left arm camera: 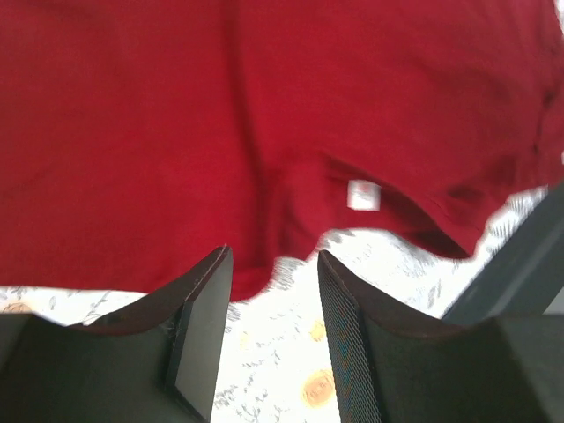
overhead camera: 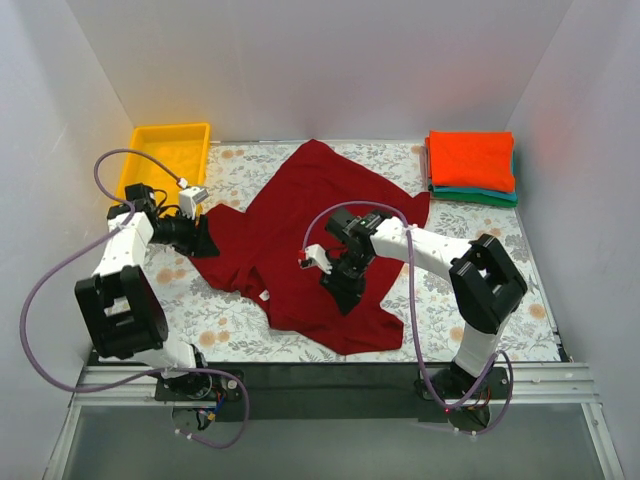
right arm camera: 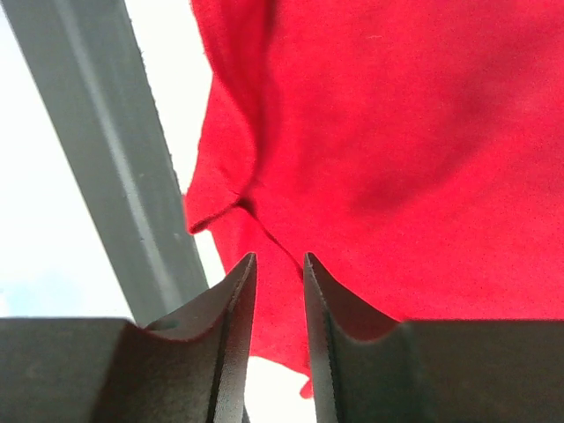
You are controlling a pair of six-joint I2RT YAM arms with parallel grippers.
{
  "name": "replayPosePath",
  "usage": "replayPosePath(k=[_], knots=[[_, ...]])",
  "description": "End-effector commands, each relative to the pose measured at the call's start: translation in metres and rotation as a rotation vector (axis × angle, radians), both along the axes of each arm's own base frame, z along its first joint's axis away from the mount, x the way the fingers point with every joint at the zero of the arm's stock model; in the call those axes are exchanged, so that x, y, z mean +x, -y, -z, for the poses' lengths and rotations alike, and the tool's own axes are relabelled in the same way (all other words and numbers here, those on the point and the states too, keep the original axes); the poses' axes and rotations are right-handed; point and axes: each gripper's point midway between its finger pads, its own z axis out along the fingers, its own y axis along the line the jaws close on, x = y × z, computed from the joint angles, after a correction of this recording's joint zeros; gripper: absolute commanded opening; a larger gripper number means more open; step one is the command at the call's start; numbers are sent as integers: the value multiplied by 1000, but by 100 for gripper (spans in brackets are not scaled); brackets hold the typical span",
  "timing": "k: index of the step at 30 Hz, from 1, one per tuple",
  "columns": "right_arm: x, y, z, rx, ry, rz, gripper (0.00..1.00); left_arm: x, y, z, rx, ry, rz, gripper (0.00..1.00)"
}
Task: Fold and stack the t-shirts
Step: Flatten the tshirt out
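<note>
The dark crimson t-shirt (overhead camera: 300, 225) lies spread and rumpled on the middle of the table. My left gripper (overhead camera: 205, 238) is at its left edge. In the left wrist view it (left arm camera: 273, 264) is open and empty, with the shirt's edge (left arm camera: 256, 264) just past the fingertips and a white label (left arm camera: 362, 195) beyond. My right gripper (overhead camera: 340, 285) is over the shirt's lower middle. Its jaws (right arm camera: 273, 260) stand a narrow gap apart with red cloth (right arm camera: 397, 132) between them. The orange-red t-shirt (overhead camera: 470, 158) lies folded on the folded teal one (overhead camera: 480, 197) at the back right.
A yellow tray (overhead camera: 168, 152) stands at the back left, close behind the left arm. The grey floral cloth (overhead camera: 470, 300) covers the table. White walls close in on three sides. A dark rail (overhead camera: 330, 375) runs along the front edge.
</note>
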Motion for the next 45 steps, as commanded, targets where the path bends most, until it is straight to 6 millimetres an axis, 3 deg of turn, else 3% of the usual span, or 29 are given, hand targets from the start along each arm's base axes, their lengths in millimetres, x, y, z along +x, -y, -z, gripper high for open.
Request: replayPosePath(k=[1, 3, 7, 9, 13, 15, 18, 19, 22, 28, 30, 31, 33, 34, 35, 38, 41, 45], knots=[[-21, -12, 3, 26, -6, -50, 39, 22, -22, 10, -14, -78, -164, 43], [-31, -18, 6, 18, 34, -96, 43, 32, -31, 28, 22, -90, -201, 43], [-43, -37, 6, 34, 68, -162, 46, 23, -38, 61, 63, -175, -250, 42], [-48, -51, 2, 54, 76, -193, 50, 25, -40, 69, 92, -164, -256, 42], [-55, -71, 19, 37, 69, -241, 51, 18, -47, 88, 148, -191, -277, 40], [-61, -77, 27, 31, 63, -267, 45, 18, -52, 95, 173, -197, -295, 39], [-79, -82, 33, 29, 51, -328, 5, 22, -59, 100, 203, -203, -326, 38], [-85, -82, 32, 36, 58, -350, 1, 22, -60, 104, 207, -213, -331, 38], [-120, -81, 31, 60, 100, -503, 1, 25, -62, 110, 214, -226, -346, 36], [-163, -60, 49, -3, 144, -687, 1, 32, -66, 119, 241, -239, -366, 34], [-159, -62, 43, -2, 139, -638, 15, 35, -66, 118, 245, -233, -364, 33], [-152, -69, 31, 32, 145, -600, 38, 37, -67, 116, 246, -225, -365, 33], [-122, -78, 12, 89, 127, -469, 52, 38, -67, 114, 244, -219, -363, 33], [-107, -86, -5, 127, 136, -397, 52, 37, -66, 114, 242, -218, -361, 33], [-77, -86, -12, 143, 150, -307, 52, 37, -65, 114, 238, -222, -360, 33], [-24, -90, -37, 222, 208, -142, 52, 37, -62, 115, 232, -228, -355, 33], [5, -92, -41, 230, 256, -64, 53, 38, -60, 116, 232, -228, -355, 34], [-1, -95, -28, 218, 197, -82, 59, 39, -59, 118, 232, -235, -354, 34]])
